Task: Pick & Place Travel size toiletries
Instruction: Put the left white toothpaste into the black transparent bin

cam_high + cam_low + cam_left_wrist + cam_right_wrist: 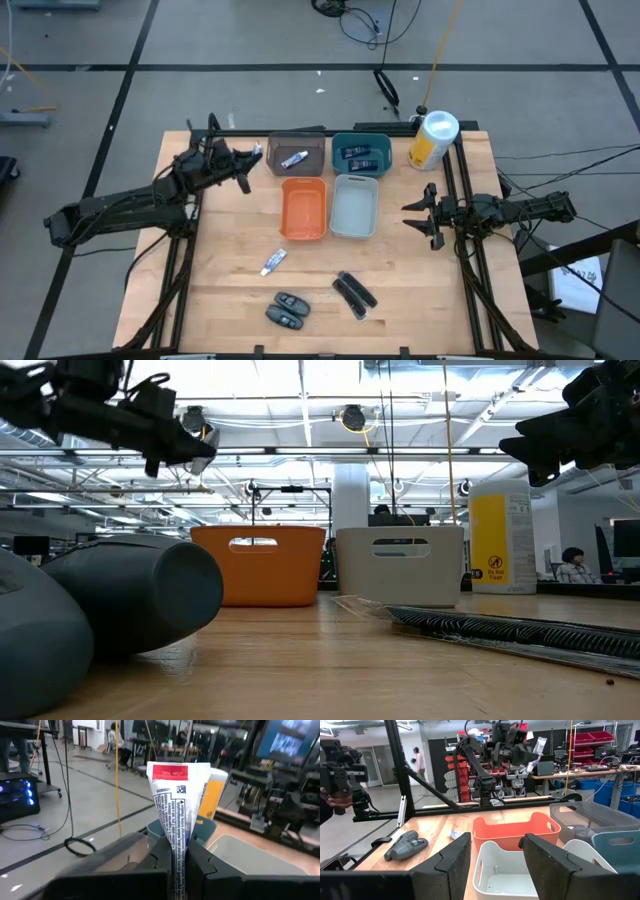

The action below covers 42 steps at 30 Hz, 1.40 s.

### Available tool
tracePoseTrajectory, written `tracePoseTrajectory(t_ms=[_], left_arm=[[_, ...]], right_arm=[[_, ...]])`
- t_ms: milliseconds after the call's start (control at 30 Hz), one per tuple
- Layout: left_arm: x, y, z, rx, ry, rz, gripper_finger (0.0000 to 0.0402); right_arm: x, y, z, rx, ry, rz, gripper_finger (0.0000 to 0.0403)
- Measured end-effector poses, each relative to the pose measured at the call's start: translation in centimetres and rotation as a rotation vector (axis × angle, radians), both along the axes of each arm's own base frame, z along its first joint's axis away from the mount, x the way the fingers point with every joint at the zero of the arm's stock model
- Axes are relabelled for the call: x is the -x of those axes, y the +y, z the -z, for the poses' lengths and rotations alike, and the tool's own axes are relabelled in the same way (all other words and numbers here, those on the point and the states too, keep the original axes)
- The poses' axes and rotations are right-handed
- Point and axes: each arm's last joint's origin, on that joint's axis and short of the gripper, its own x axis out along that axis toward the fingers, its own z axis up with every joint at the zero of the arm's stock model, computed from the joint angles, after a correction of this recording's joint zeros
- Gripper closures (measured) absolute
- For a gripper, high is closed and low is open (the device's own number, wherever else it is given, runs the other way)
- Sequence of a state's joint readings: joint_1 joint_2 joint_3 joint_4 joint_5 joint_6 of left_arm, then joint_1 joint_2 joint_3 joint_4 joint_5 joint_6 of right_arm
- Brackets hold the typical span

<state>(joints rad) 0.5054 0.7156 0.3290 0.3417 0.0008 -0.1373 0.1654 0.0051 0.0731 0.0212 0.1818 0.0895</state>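
My left gripper (250, 156) hangs just left of the dark grey bin (312, 142), shut on a silvery-white tube (176, 805) that is clear of the table. A second silvery-white tube (294, 159) lies in that bin, and a third (273, 262) lies flat on the table. Two dark blue tubes (360, 154) lie in the teal bin (340, 142). Two dark grey ovals (286, 309) and two slim black bars (354, 294) rest on the table near its front edge. My right gripper (424, 213) waits open at the right, level, with nothing between its fingers. My left gripper pinches the silvery-white tube between its two fingers (200, 865), on the tube's flat sides (178, 851) toward its narrow end. The fingers point level toward the bins. The tube sticks out forward past the fingertips, its wide crimped end with a red label (175, 772) farthest out, lifted clear.
An orange bin (304, 232) and a white bin (352, 230) stand in front of the grey and teal ones. A yellow-and-white canister (432, 140) stands at the far right corner. Bare wood lies left and right of the bins.
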Motion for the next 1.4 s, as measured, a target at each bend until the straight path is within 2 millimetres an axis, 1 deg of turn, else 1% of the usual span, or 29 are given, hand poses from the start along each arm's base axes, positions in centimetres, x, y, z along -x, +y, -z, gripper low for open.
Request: tracePoseTrajectory(t_ms=[167,267,400,533,667,800,900,1033,1167,1267,1333,1400], left_arm=[[-1.0,0.8,-2.8,-0.023,0.074,-0.011,0.0396],[-1.8,1.7,-4.1,0.000,0.119,-0.024,0.0390],[-3.3,3.1,-4.6,0.061,0.272,-0.037,0.0388],[-5.4,4.9,-4.2,0.125,0.401,-0.045,0.0396],[-7.6,6.8,-4.3,0.158,0.456,-0.053,0.0388],[-10.2,8.4,-3.1,0.219,0.551,-0.045,0.0396],[-12.0,9.6,-2.3,0.239,0.588,-0.039,0.0390],[-13.8,10.8,-0.2,0.285,0.660,-0.034,0.0387],[-14.8,11.6,1.7,0.322,0.698,-0.037,0.0396],[-15.0,12.0,3.3,0.368,0.733,-0.045,0.0385],[-15.2,12.0,3.9,0.389,0.739,-0.036,0.0382],[-15.3,12.1,4.4,0.401,0.746,-0.032,0.0387]], right_arm=[[0.0,0.0,0.0,0.000,0.000,0.000,0.0232],[0.0,0.0,0.0,0.000,0.000,0.000,0.0232],[0.0,0.0,0.0,0.000,0.000,0.000,0.0232],[0.0,0.0,0.0,-0.002,0.000,0.000,0.0232],[0.0,0.0,0.0,-0.003,-0.004,0.000,0.0232],[0.0,0.0,0.0,-0.003,-0.004,0.000,0.0232],[0.0,0.0,0.0,-0.003,-0.004,0.000,0.0232],[0.0,0.0,0.0,-0.004,-0.004,0.000,0.0232],[0.0,0.0,0.0,-0.004,-0.004,0.000,0.0232],[0.0,0.0,0.0,-0.004,-0.004,0.000,0.0232],[0.0,0.0,0.0,-0.004,-0.004,0.000,0.0232],[0.0,0.0,0.0,-0.004,-0.004,0.000,0.0232]])
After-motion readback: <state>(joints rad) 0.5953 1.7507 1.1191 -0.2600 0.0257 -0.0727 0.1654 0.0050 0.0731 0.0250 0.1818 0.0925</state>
